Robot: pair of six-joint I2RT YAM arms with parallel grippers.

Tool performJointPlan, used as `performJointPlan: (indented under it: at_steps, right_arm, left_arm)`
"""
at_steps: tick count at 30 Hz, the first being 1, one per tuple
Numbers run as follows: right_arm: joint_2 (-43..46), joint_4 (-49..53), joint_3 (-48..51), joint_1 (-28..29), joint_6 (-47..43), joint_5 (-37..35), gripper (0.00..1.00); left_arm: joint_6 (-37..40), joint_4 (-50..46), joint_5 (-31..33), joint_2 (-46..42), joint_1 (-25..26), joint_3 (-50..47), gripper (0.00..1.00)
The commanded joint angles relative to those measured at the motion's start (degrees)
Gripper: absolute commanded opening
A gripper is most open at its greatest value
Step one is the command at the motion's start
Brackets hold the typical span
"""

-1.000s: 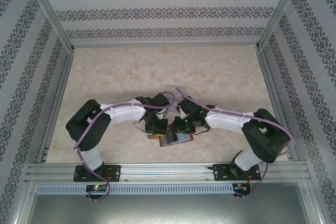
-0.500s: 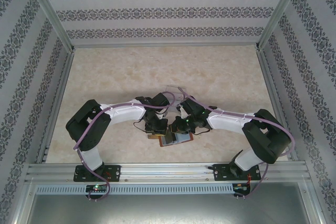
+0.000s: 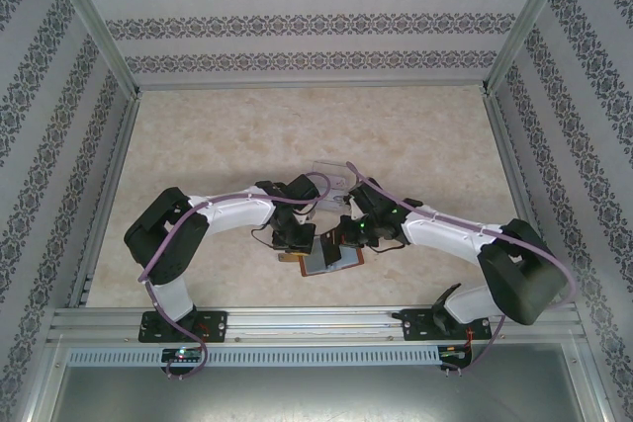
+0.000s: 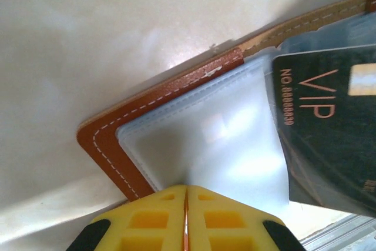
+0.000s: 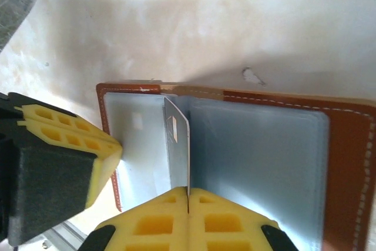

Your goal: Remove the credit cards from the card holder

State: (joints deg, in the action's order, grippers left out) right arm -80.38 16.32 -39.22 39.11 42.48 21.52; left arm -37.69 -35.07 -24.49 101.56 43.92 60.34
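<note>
Your card holder (image 3: pixel 332 258) lies open at lower centre of the top view. Your right gripper (image 5: pixel 188 195) grasps one upright credit card (image 5: pixel 178 136); your left gripper (image 4: pixel 186 195) is clenched at the holder's edge.

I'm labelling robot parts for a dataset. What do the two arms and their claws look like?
The left arm and right arm have white links between bulky black joints, with a purple cable running along each. The left claw and right claw have yellow fingers with square grid holes, on black bodies.
</note>
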Motion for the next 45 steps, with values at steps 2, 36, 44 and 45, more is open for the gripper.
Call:
performJointPlan:
  at_steps: [2,36,44,45]
  right_arm:
    - [1.2,6.2,-0.8,-0.4,-3.2,-4.8,0.07]
    - [1.2,26.1,-18.2,0.3,-60.2,-12.0,0.00]
    - [-4.6,31.0,-27.4,-1.8,-72.4,-14.2,0.00]
    - [-5.3,31.5,-28.6,-2.1,-73.4,-14.4,0.00]
  left_arm:
    - [1.1,-5.5,3.0,-0.2,0.7,0.9,0.12]
    - [-0.1,-3.3,4.2,-7.6,-2.2,-3.5,0.15]
    - [-0.7,-2.2,4.0,-11.0,-3.9,-7.3,0.16]
    - [-0.8,-2.1,3.9,-11.4,-3.8,-7.7,0.16]
